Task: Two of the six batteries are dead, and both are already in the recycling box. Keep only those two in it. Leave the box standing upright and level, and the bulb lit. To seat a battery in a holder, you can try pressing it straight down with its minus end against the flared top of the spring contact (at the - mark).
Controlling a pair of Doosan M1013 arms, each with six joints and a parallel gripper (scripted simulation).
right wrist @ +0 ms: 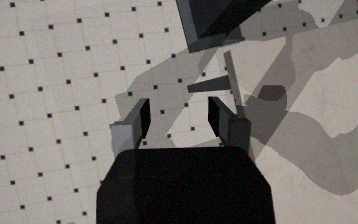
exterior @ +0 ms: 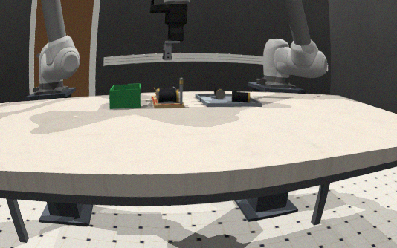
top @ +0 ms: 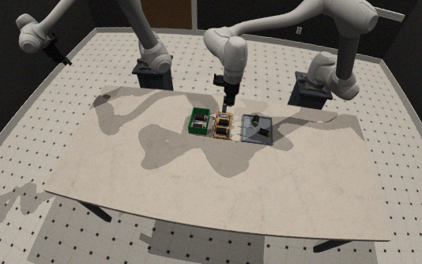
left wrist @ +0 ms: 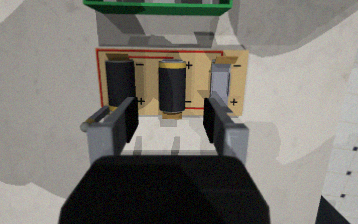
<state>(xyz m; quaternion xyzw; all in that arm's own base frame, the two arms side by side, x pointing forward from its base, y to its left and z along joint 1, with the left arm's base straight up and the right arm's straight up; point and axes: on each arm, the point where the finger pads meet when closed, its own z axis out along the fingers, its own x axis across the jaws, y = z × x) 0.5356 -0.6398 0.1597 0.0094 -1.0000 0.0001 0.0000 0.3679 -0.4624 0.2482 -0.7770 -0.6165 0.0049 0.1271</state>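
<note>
The green box (top: 190, 130) (exterior: 125, 97) (left wrist: 160, 8) stands upright with two dark batteries (top: 200, 117) (top: 197, 126) inside. The holder board (left wrist: 199, 82) (exterior: 168, 105) has batteries in its left slot (left wrist: 120, 82) and middle slot (left wrist: 172, 87) in the left wrist view; its right slot (left wrist: 220, 82) is empty. The bulb post (exterior: 181, 90) (left wrist: 98, 117) shows no clear glow. Two batteries (top: 256, 120) (top: 264, 132) lie on the grey tray (top: 247, 137) (exterior: 210, 100). My left gripper (top: 224, 107) (exterior: 167, 56) (left wrist: 171, 111) is open, above the holder's rear end. My right gripper (right wrist: 179, 109) (top: 69, 62) is open, far from the holder.
The box, holder and tray stand in a row on the table (top: 293, 190) (exterior: 201, 148), with narrow gaps between them. The right gripper hangs beyond the table's left rear edge in the top view. Two arm pedestals (top: 155, 79) (top: 309, 92) stand behind the table.
</note>
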